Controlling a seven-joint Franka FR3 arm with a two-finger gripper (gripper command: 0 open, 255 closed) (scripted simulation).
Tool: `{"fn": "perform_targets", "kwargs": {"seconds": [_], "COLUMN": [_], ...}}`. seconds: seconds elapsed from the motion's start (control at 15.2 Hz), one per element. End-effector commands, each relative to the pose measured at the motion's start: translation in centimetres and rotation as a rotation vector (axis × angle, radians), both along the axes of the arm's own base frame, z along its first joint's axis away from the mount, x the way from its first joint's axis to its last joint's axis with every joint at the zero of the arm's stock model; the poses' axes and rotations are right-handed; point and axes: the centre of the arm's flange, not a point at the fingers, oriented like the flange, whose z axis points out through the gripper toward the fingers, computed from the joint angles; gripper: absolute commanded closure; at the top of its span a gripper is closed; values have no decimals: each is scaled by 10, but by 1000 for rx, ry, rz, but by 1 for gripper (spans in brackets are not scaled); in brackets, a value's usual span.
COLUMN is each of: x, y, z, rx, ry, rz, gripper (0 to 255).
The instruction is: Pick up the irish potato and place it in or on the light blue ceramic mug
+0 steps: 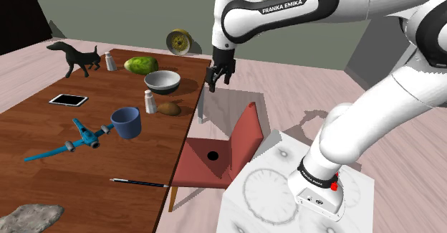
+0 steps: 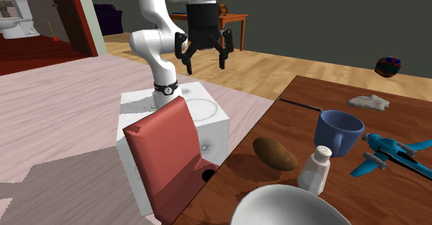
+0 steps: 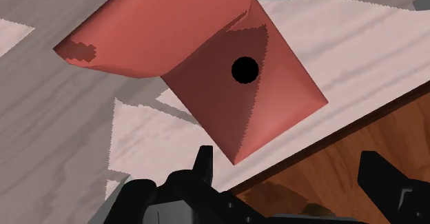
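Observation:
The brown potato [image 1: 169, 108] [image 2: 275, 153] lies on the wooden table [image 1: 43, 131] near its chair-side edge. Beside it stands a white shaker [image 1: 150, 101] [image 2: 315, 169]. The blue mug [image 1: 127, 122] [image 2: 337, 130] stands upright a little further in from the potato. My black gripper [image 1: 218, 77] [image 2: 203, 54] [image 3: 289, 181] hangs open and empty in the air, off the table's edge and above the red chair [image 1: 218, 153] [image 3: 207, 64]. It is well above the potato and apart from it.
A bowl [image 1: 162, 82] [image 2: 291, 206] sits close to the potato. A green fruit [image 1: 141, 65], black dog figure [image 1: 75, 56], tablet [image 1: 68, 100], blue toy plane [image 1: 68, 144] [image 2: 388, 154], pen [image 1: 140, 183] and grey rock [image 1: 29, 219] are spread over the table.

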Motion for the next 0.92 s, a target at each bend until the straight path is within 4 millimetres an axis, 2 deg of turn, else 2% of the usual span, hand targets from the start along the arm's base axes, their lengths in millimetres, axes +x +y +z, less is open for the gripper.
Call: {"fn": "perform_targets", "kwargs": {"seconds": [0.0,0.86], "x": [20,151], "y": [12,75], "z": [-12,-100], "rx": [4,25], "ry": [-1,0], "rz": [0,4], "gripper": [0,0]}}
